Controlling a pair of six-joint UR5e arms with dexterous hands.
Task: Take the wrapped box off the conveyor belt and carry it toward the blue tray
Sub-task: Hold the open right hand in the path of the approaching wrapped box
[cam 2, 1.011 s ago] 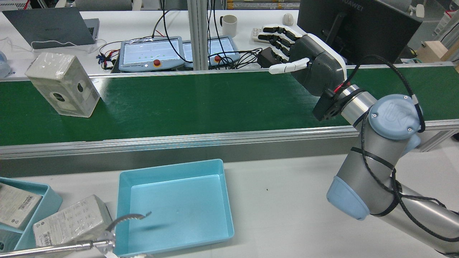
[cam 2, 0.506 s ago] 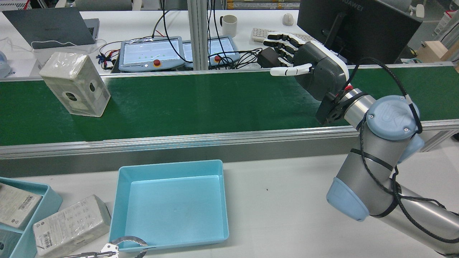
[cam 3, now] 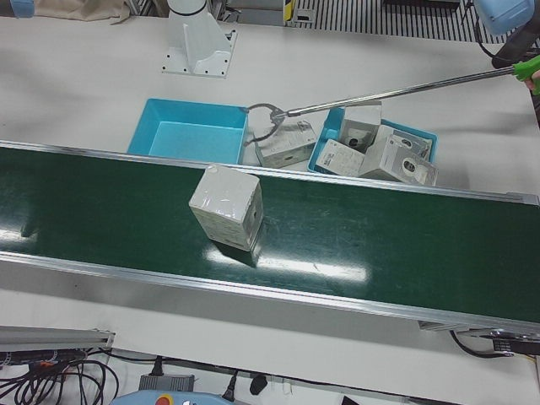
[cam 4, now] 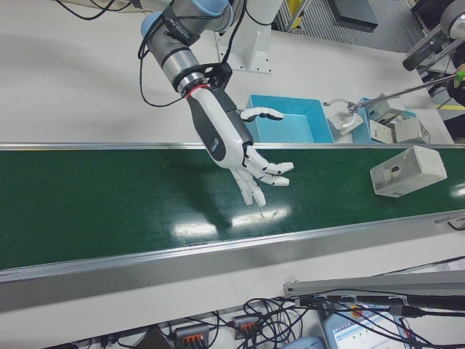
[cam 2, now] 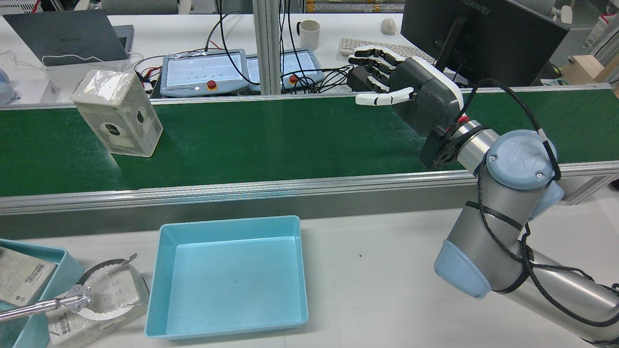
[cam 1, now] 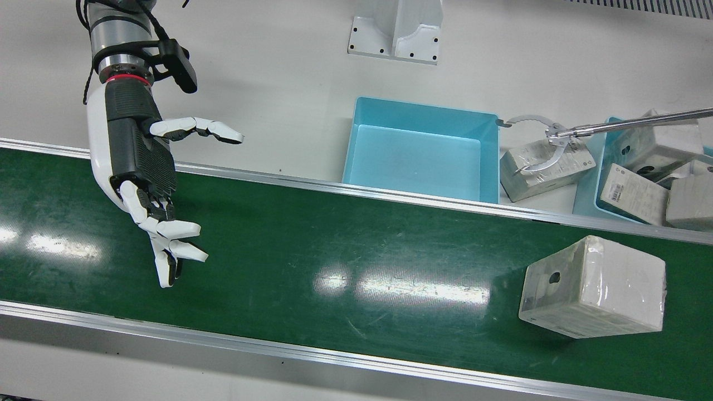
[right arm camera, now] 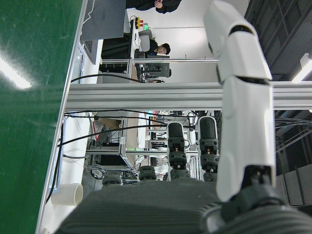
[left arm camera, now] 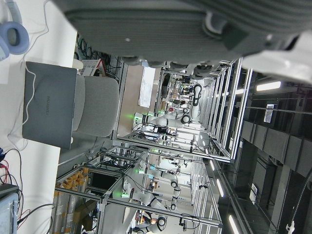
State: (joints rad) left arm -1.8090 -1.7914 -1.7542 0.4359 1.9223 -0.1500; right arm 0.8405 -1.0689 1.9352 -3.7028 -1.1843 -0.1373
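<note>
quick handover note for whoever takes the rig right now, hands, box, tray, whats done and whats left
Right hand: open, fingers spread, poised over the conveyor belt, holding nothing.
Left hand: no outside view shows it; it is open; whether it is moving cannot be told.
Wrapped box: upright on the belt, well apart from the right hand.
Blue tray: beside the belt, nothing in it.
Done: nothing yet.
Left: grasp the box, lift it, carry it toward the tray.

The right arm [cam 2: 488, 227] is silver tubing with pale blue joint caps, black cables strapped along it and a red wrist ring. The right hand [cam 1: 136, 161] pairs a white shell with a ribbed grey palm; its fingers [cam 1: 167, 245] are white with black joints.
</note>
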